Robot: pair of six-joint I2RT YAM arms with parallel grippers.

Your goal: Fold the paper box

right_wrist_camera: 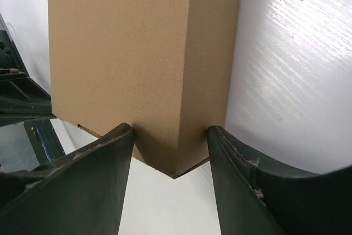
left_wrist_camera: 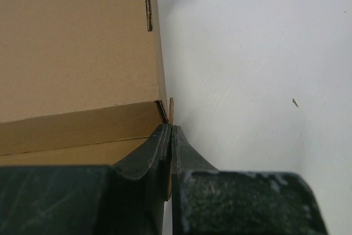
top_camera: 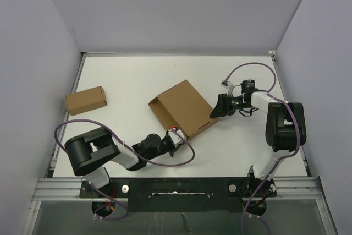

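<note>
The paper box (top_camera: pixel 184 108) lies in the middle of the table, a large brown mailer with its lid folded over. My left gripper (top_camera: pixel 174 135) is at its near corner, shut on a thin upright cardboard flap edge (left_wrist_camera: pixel 171 111). In the left wrist view the left gripper (left_wrist_camera: pixel 171 131) pinches that edge beside the box (left_wrist_camera: pixel 77 53), which has a narrow slit (left_wrist_camera: pixel 148 6). My right gripper (top_camera: pixel 215 109) is open at the box's right corner. In the right wrist view the right gripper (right_wrist_camera: pixel 170 136) straddles the corner of the box (right_wrist_camera: pixel 137 53), its fingertips against both faces.
A much smaller brown cardboard box (top_camera: pixel 86 100) lies at the left side of the table (top_camera: pixel 137 75). Grey walls enclose the table on the left, back and right. The left arm's cable (top_camera: pixel 187 155) loops over the table near the box's front.
</note>
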